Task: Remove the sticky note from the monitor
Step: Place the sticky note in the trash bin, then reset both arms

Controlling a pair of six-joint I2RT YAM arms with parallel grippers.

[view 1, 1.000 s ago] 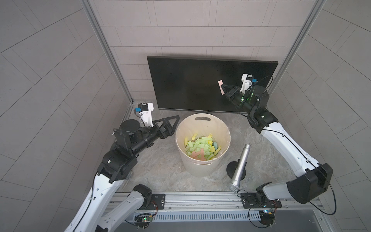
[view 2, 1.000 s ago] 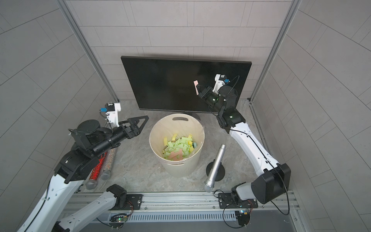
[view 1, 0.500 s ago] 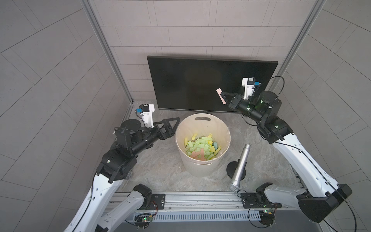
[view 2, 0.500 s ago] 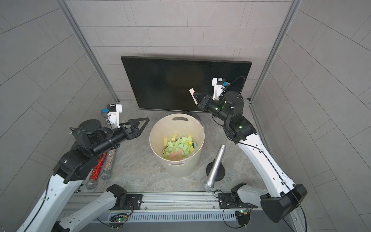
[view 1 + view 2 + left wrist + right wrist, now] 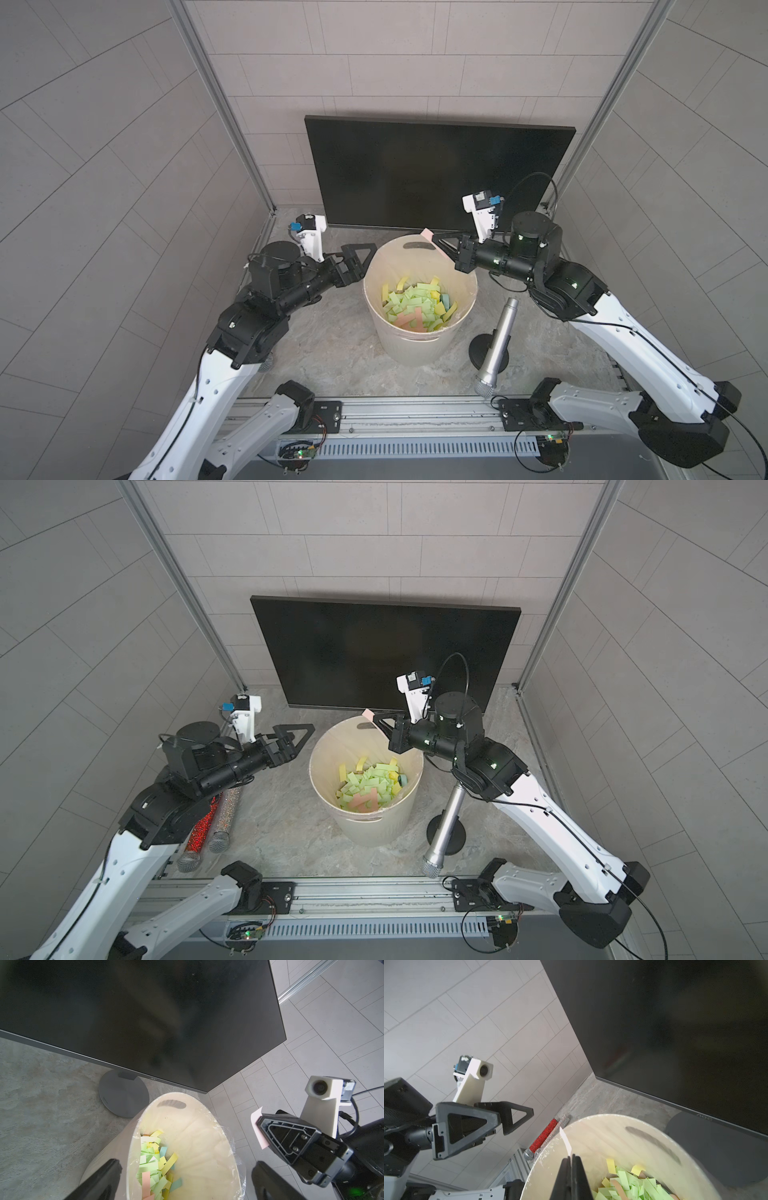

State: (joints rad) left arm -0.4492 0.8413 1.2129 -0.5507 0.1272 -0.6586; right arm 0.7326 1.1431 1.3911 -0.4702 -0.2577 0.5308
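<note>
Right claw on pink sticky note

The only readable marking is the AOC logo, small pale letters on the lower bezel of the monitor, at the bezel's middle just above the stand's neck. The right wrist view shows the same AOC logo, beyond the tips of the right tool, past the far rim of the bucket. A faint mark on the round stand base is too small to read.
</note>
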